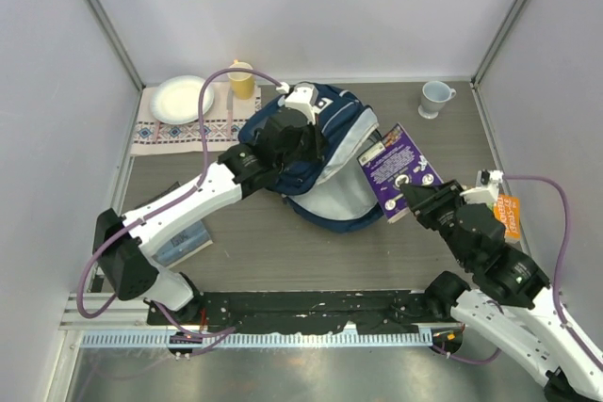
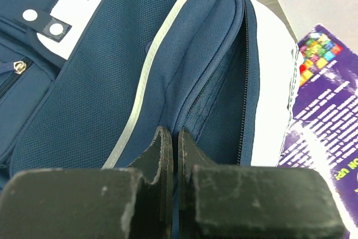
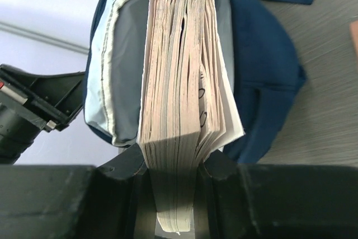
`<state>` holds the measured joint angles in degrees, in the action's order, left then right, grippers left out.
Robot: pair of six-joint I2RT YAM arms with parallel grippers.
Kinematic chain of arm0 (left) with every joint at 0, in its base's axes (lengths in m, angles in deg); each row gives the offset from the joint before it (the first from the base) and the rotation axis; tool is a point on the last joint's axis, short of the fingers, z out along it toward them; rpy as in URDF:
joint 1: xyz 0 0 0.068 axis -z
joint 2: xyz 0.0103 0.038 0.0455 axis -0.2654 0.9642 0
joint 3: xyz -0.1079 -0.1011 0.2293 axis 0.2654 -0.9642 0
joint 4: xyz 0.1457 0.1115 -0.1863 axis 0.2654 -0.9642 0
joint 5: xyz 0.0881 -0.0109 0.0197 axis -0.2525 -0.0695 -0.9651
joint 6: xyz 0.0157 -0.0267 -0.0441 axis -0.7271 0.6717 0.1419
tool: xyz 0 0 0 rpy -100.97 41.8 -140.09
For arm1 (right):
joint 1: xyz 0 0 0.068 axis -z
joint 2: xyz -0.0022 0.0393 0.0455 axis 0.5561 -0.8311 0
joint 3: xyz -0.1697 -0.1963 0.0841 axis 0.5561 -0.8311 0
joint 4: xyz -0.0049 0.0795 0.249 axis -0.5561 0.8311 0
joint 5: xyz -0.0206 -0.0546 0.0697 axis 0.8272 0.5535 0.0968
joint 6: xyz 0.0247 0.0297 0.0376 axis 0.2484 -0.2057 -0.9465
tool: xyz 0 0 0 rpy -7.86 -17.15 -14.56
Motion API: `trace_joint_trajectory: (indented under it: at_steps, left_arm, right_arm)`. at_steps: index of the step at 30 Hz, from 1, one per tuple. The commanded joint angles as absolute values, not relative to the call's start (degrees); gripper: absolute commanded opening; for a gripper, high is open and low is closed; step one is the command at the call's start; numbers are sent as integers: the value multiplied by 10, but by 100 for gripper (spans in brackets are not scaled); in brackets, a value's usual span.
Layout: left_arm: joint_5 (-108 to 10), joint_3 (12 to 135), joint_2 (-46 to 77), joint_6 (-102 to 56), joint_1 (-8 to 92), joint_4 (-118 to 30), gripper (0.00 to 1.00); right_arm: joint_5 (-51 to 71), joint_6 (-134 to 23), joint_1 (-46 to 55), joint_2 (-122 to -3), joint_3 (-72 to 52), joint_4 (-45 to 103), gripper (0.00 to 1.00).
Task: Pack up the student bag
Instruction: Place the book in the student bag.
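Note:
The student bag [image 1: 341, 116] lies in the middle of the table, navy with white stripes, its pale lining [image 1: 332, 197] turned out at the open mouth. My left gripper [image 1: 305, 148] rests on top of it. In the left wrist view the jaws [image 2: 174, 136] are shut on a fold of the bag's navy fabric [image 2: 112, 82] beside the zip. My right gripper [image 1: 415, 197] is shut on a thick purple book [image 1: 396, 163], held just right of the bag's mouth. In the right wrist view the book's page edges [image 3: 179, 71] point at the bag's opening [image 3: 120, 54].
A white plate [image 1: 179, 98] sits on an embroidered cloth [image 1: 151, 134] at the back left, with a yellow cup [image 1: 242, 80] beside it. A grey mug [image 1: 435, 98] stands at the back right. An orange item [image 1: 509, 216] lies by the right arm. A notebook [image 1: 184, 242] lies under the left arm.

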<state>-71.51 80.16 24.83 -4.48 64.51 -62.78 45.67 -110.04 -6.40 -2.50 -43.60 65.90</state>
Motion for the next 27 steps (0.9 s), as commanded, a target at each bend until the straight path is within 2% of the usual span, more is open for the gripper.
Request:
trace_joint_trajectory:
  at_steps: [1, 10, 23, 27]
  left_arm:
    - [-709, 809, 221, -14, 646, -539, 0]
    - [-707, 797, 204, -5, 647, -522, 0]
    - [-601, 787, 187, -20, 646, -502, 0]
    - [-574, 779, 178, -27, 647, -486, 0]
  right_arm:
    - [402, -1100, -64, -57, -442, 540, 1]
    - [352, -1144, -64, -109, -513, 455, 1]
    - [279, -1190, -63, -196, -593, 144, 1]
    - [293, -1200, -62, -244, -597, 108, 1]
